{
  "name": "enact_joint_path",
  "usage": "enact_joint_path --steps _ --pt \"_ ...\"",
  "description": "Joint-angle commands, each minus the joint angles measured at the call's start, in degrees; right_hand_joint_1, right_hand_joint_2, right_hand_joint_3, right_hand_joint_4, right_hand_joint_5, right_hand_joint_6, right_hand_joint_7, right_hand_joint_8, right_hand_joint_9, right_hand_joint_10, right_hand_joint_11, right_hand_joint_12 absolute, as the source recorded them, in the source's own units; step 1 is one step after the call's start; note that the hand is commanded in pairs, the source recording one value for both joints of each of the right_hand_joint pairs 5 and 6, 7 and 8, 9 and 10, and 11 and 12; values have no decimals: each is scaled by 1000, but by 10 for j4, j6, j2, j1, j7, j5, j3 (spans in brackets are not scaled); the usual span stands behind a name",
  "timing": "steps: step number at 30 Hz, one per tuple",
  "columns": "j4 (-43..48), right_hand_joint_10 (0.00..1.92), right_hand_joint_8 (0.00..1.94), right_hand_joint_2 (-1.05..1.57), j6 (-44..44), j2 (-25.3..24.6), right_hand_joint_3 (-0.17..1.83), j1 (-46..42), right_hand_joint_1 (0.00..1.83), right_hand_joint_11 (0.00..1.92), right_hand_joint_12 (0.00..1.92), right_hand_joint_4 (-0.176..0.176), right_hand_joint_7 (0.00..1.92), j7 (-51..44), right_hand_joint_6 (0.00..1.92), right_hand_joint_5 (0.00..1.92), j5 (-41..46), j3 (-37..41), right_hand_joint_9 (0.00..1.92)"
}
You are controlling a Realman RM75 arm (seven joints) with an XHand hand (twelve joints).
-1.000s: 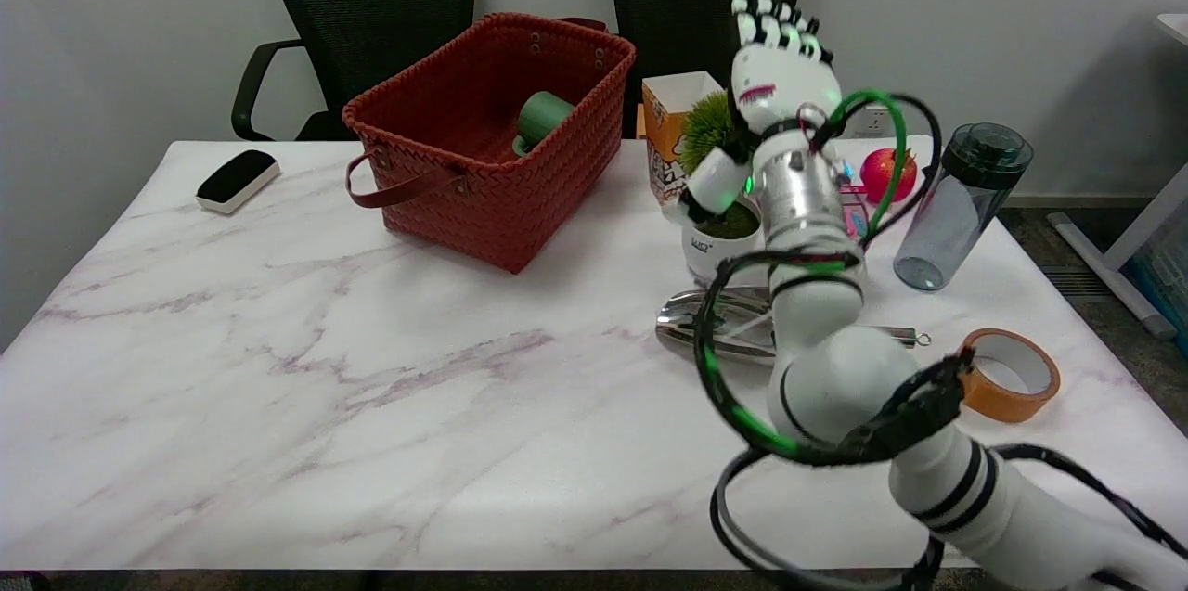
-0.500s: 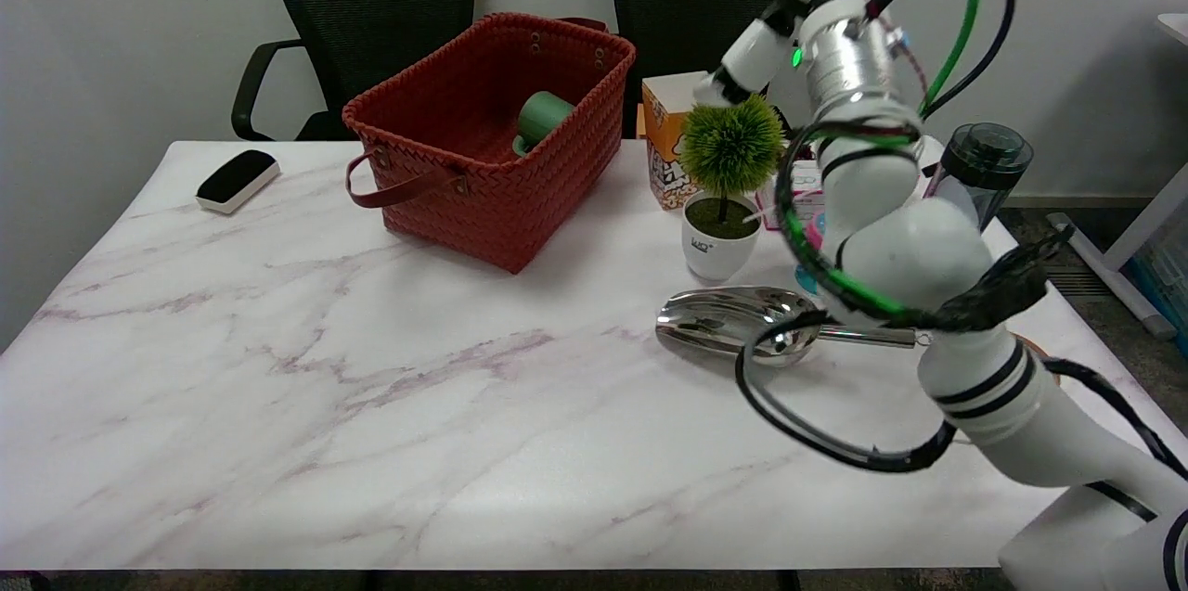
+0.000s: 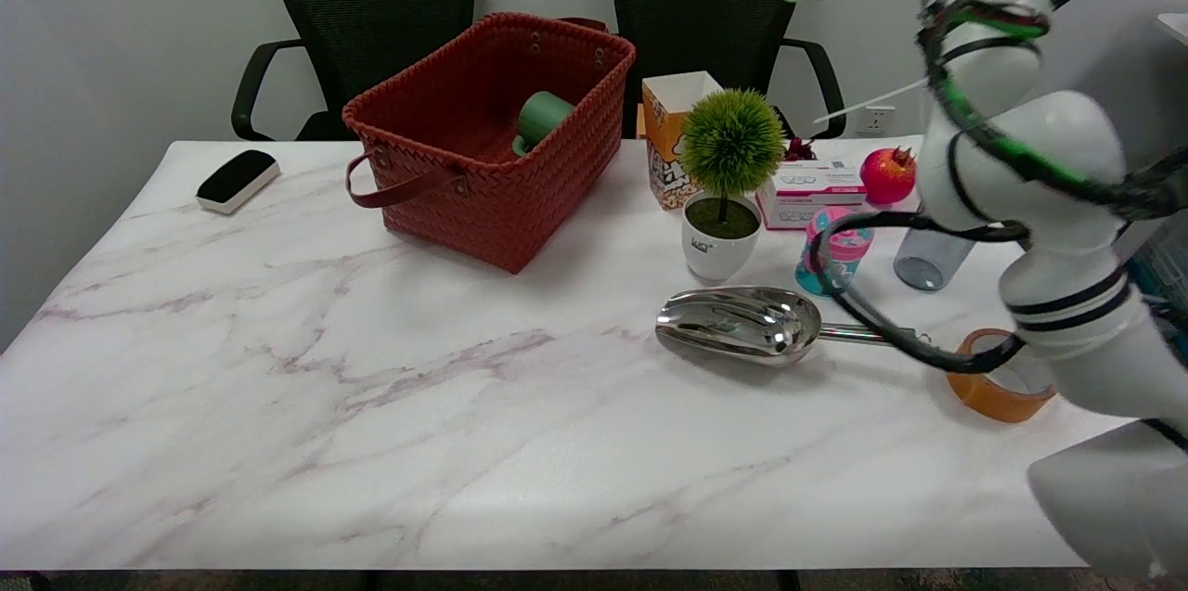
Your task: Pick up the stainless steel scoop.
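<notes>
The stainless steel scoop (image 3: 738, 324) lies flat on the marble desk (image 3: 371, 405), right of centre in the frame, its bowl toward the left and its thin handle running right, where a black cable loop crosses in front of it. Nothing touches the scoop. The right arm (image 3: 1039, 201) rises along the right edge of the frame and leaves the picture at the top; only the thumb of the hand is in view, so the hand's state cannot be told.

Just behind the scoop stands a small white pot with a round green plant (image 3: 729, 192). To the right of the pot stands a pink-and-teal cup (image 3: 835, 248), and behind that a white box (image 3: 809, 192) with a red pomegranate (image 3: 887, 173) beside it. A patterned orange carton (image 3: 670, 141) stands behind the plant. A roll of orange tape (image 3: 998, 378) lies near the desk's right edge, partly behind the arm. A woven red basket (image 3: 492, 155) sits in the upper centre, holding a green mug (image 3: 540, 120). A black-and-white eraser (image 3: 238, 180) lies at the upper left.
</notes>
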Motion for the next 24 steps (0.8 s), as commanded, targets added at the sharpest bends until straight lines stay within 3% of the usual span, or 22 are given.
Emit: enact_joint_path --steps 1,4,10,24 --pt "0 0 6 -639 -21 270 1164 -43 1211 0 0 0 6 -2 46 46 256 96 0" --pt "2 0 3 -758 -53 304 1274 -123 1195 0 0 0 3 51 41 41 257 149 0" --pt "-2 0 1 -826 -144 300 1277 -308 1186 0 0 0 1 84 39 39 257 298 0" --pt "2 0 0 -831 -241 271 1247 -468 1181 0 0 0 0 143 39 39 256 376 0"
